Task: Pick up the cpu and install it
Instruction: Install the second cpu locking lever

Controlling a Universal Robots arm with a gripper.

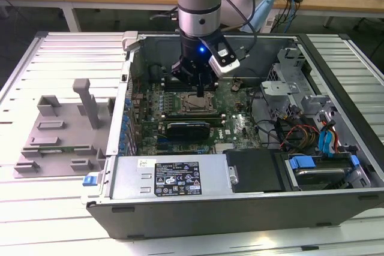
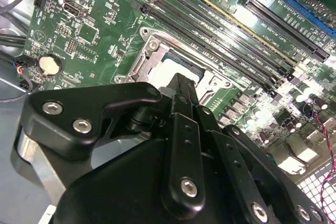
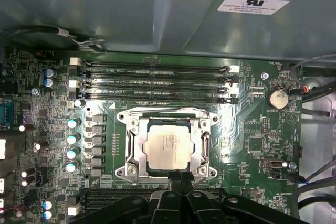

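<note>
A: So where does the cpu (image 3: 167,148) sit?

B: Flat in the motherboard socket (image 3: 166,146), inside the metal frame, with the memory slots (image 3: 155,83) at its 12 o'clock in the first wrist view.

A: And the gripper (image 1: 198,92)?

B: In the exterior view it hangs straight over that socket inside the open computer case (image 1: 240,208). Its black fingers (image 3: 185,178) come together at the frame's 6 o'clock edge in the first wrist view, with no gap showing between them and nothing held.

A: Anything outside the case?

B: A grey tray (image 1: 63,130) with upright posts lies on the table (image 1: 36,220) at the case's 9 o'clock.
</note>
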